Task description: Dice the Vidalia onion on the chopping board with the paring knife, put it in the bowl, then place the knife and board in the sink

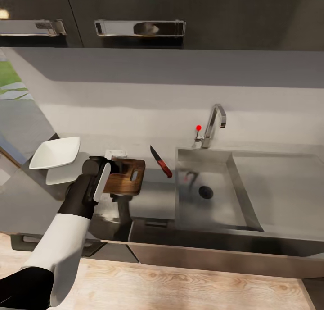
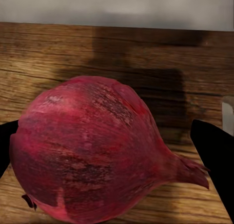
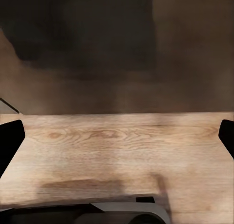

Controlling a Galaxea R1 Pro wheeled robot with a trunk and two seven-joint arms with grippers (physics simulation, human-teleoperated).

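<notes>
The pinkish-red Vidalia onion (image 2: 92, 151) sits between the fingers of my left gripper (image 2: 105, 146), just over the dark-brown chopping board (image 2: 146, 53). One finger presses its side and the other meets its pointed tip. From the head view, the left gripper (image 1: 112, 168) hangs over the left end of the chopping board (image 1: 130, 175) and hides the onion. The red-handled paring knife (image 1: 161, 161) lies on the countertop (image 1: 148, 197) between board and sink (image 1: 189, 166). The white bowl (image 1: 56, 152) stands left of the board. My right gripper (image 3: 117, 141) is open over wooden floor.
A chrome tap (image 1: 213, 125) with a red knob stands behind the basin, and the flat drainboard (image 1: 279, 188) stretches to its right. A small white item (image 1: 115, 153) lies just behind the board. Dark wall cabinets hang above the grey backsplash.
</notes>
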